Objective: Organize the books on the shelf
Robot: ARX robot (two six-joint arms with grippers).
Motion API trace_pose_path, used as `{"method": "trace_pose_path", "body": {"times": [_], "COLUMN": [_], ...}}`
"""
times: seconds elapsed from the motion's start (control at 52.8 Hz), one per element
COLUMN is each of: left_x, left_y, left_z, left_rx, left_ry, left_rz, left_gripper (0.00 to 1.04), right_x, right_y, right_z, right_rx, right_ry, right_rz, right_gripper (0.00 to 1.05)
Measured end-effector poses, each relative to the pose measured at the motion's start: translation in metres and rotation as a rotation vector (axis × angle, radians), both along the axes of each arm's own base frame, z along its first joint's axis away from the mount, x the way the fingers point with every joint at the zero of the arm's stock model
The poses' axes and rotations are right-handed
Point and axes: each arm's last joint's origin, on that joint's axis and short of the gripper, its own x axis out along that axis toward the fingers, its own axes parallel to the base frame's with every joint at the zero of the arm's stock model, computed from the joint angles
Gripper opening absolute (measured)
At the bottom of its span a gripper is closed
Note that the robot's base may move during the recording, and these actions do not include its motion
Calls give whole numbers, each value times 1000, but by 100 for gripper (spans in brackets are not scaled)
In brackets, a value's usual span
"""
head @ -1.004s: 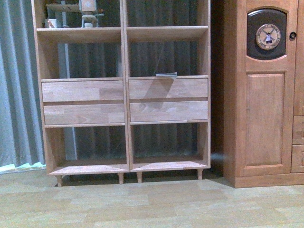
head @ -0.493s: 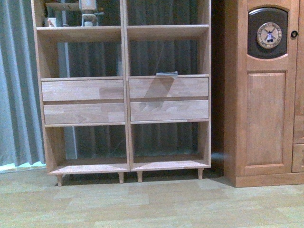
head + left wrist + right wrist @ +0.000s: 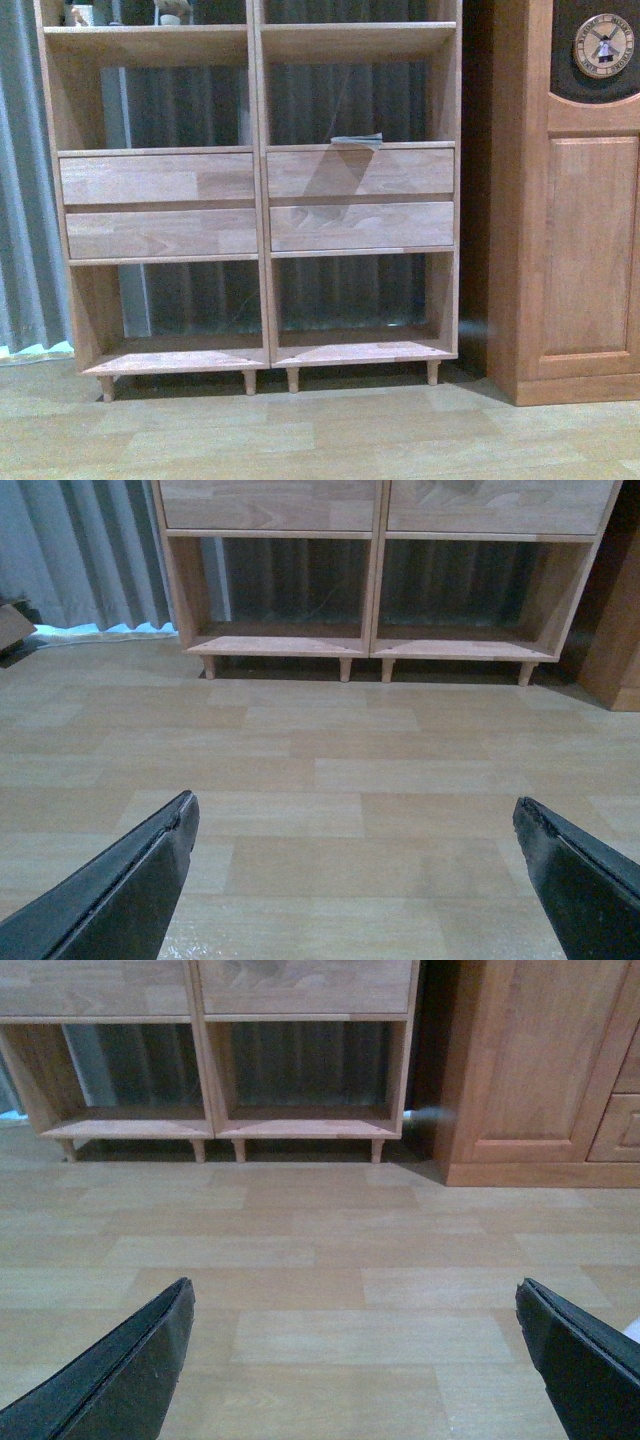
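Front view: the book lies flat in the right column of the shelf, on the ledge just above the upper drawer front. Its near edge pokes slightly past the wood. From here it is only a thin grey sliver, so the cover and spine can't be made out. Neither arm shows in this view.

Left wrist view: the left gripper is spread wide over bare floor with nothing between its jaws, well short of the shelf's peg legs. Right wrist view, same story: the right gripper is wide open and empty, and the darker cabinet stands beside the shelf.

On handling, that book looks very thin, so likely light and floppy. Pinched at a corner, it would probably droop and twist. The overhanging front edge looks like the best place to hold it, near the middle of its width, with the jaws closing above and below. A glossy cover could slide, so grip firmly and draw it out level. The book sits up at mid-shelf and both grippers are down near the floor, well apart from it.
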Motion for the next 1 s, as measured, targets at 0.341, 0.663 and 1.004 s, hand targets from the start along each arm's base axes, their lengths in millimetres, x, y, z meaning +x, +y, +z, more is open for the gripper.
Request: {"method": "trace_pose_path", "body": {"times": [0.341, 0.663, 1.004], "left_x": [0, 0, 0], "left_y": [0, 0, 0], "left_z": [0, 0, 0], "left_rx": [0, 0, 0], "left_ry": [0, 0, 0], "left_rz": [0, 0, 0], "left_gripper": [97, 97, 97], "right_x": [0, 0, 0], "right_y": [0, 0, 0], "right_z": [0, 0, 0], "right_rx": [0, 0, 0], "right_ry": [0, 0, 0], "right_rz": [0, 0, 0], "right_gripper": [98, 98, 98]}}
